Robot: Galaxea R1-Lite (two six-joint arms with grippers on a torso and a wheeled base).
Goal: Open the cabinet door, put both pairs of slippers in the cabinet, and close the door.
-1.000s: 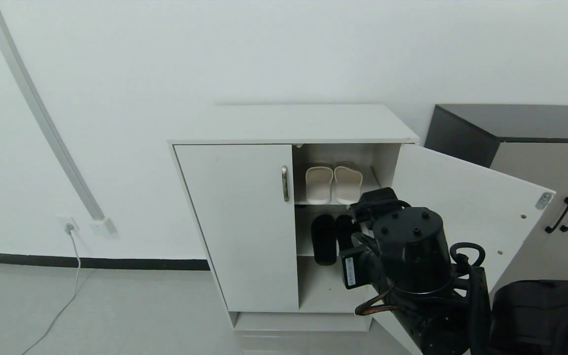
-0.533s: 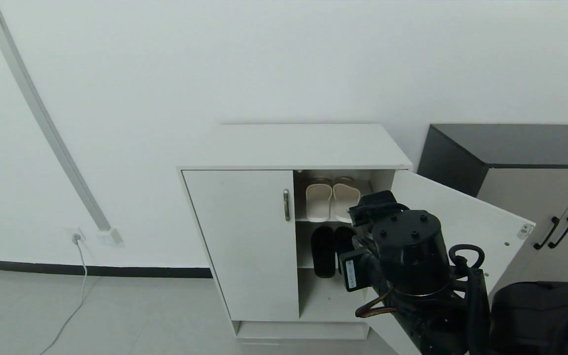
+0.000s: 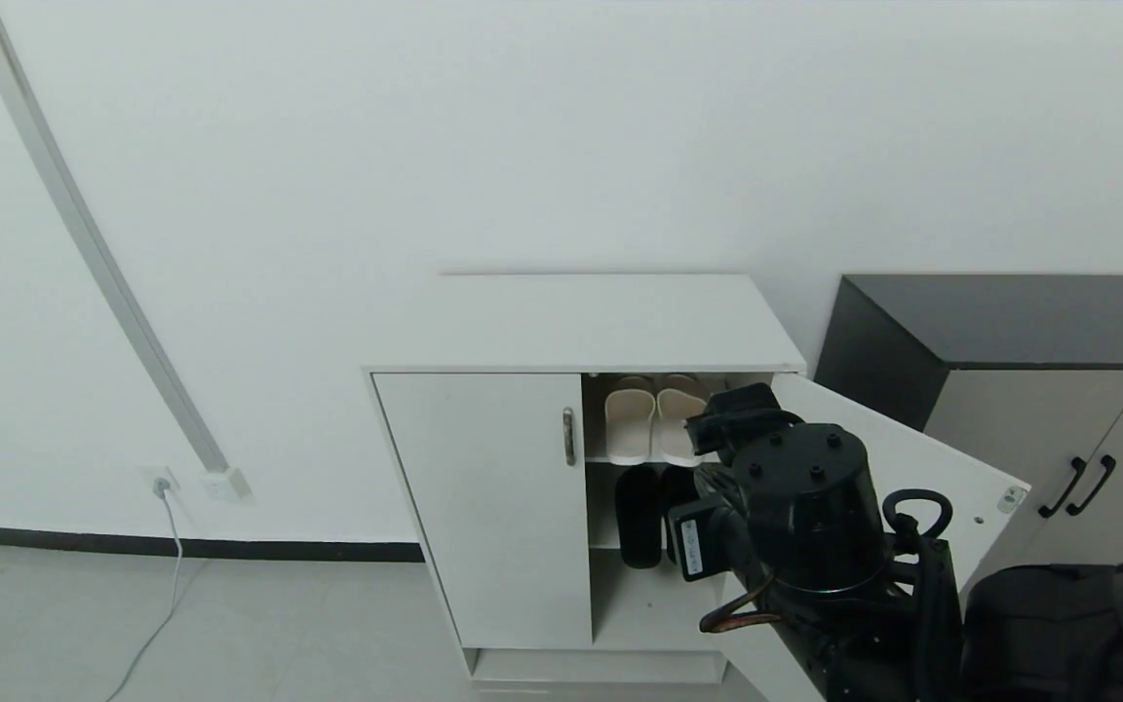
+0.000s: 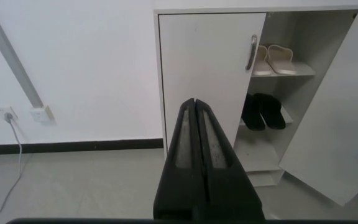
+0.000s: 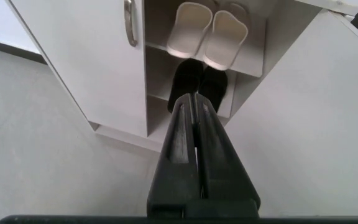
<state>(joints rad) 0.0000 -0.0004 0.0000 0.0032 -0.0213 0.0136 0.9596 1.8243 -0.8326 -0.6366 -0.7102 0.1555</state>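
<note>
A white two-door cabinet [image 3: 610, 322] of flat board stands against the far wall on a grey floor [image 3: 259, 624]. Its left door [image 3: 484, 507] is shut and carries an upright metal bar handle [image 3: 568, 436] at its right edge. Its right door [image 3: 912, 458] hangs open, swung out toward the near right.

Behind the open half, a pair of cream slippers [image 3: 632, 421] lies side by side on the top shelf. A pair of black slippers [image 3: 639, 517] lies side by side on the shelf just below. Both pairs are inside the cabinet, right of the shut door.

The right arm [image 3: 805, 507] stands in front of the open half, partly covering the right slipper of each pair. The right claw [image 5: 196, 102] has its fingers pressed together with nothing between them. It is held on the near side of the shelves, apart from the black slippers. The left claw [image 4: 194, 106] is likewise pressed together and holds nothing. It faces the shut left door from well apart.

A dark-topped grey cabinet [image 3: 1000, 322] stands just right of the white one. On the far wall to the left, a wall socket [image 3: 162, 481] holds a plug, and its grey cable [image 3: 157, 595] trails down onto the floor.
</note>
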